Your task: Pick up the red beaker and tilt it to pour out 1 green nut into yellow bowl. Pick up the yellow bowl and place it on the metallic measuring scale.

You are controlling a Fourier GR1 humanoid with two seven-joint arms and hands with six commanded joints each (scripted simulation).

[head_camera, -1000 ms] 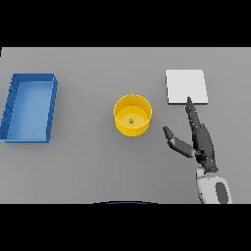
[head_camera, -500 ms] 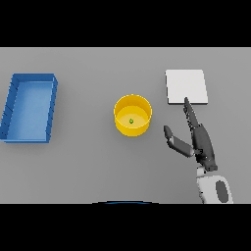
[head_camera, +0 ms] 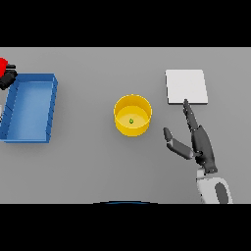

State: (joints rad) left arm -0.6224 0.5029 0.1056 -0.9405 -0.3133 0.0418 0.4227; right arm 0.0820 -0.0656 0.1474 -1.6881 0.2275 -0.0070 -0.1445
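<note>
The yellow bowl (head_camera: 119, 113) stands upright at the table's middle with one green nut (head_camera: 131, 120) on its bottom. To its right lies the flat metallic scale (head_camera: 186, 86). My right hand (head_camera: 200, 144) rests on the table in front of the scale, open, with straight fingers pointing at the scale's near edge and the thumb spread toward the bowl. It touches neither. At the far left edge a piece of the red beaker (head_camera: 2, 64) shows, with dark fingers of my left hand (head_camera: 8, 77) curled against it; most of both is cut off.
A blue open bin (head_camera: 50, 105) sits at the left, just under the beaker and the left hand. Bare grey table lies between bin, bowl and scale.
The red beaker and my left hand have come into view at the far left edge above the blue bin. The right hand, bowl and scale have not moved.
</note>
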